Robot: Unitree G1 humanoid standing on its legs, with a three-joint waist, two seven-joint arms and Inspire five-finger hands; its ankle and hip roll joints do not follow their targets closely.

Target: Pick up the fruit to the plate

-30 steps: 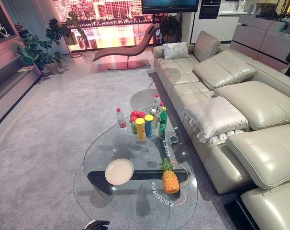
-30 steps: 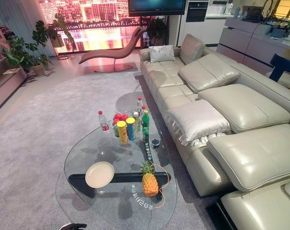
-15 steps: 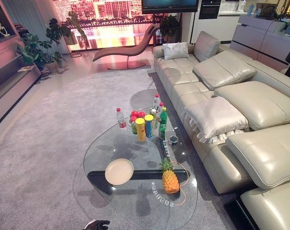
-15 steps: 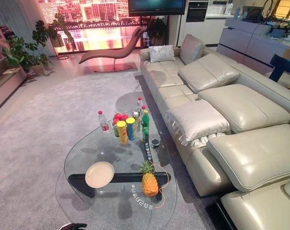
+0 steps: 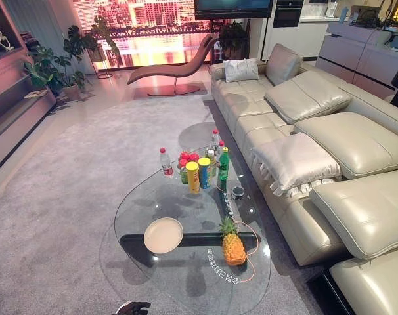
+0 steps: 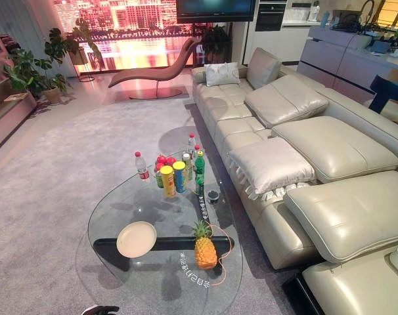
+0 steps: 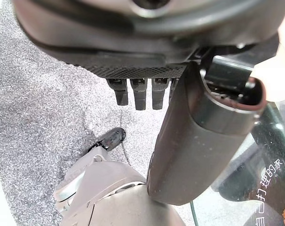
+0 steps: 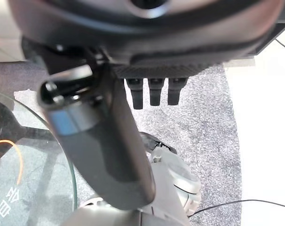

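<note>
Yellow pineapple (image 5: 234,245) well beyond left hand (image 5: 132,306)

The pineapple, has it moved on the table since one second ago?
No. The pineapple lies beside the plate, at the same spot on the glass table.

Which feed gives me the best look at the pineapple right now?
The left eye view: the pineapple lies whole on its side on the glass table, right of the plate. The right eye view shows it equally whole. The left wrist view catches an orange sliver at its edge.
</note>
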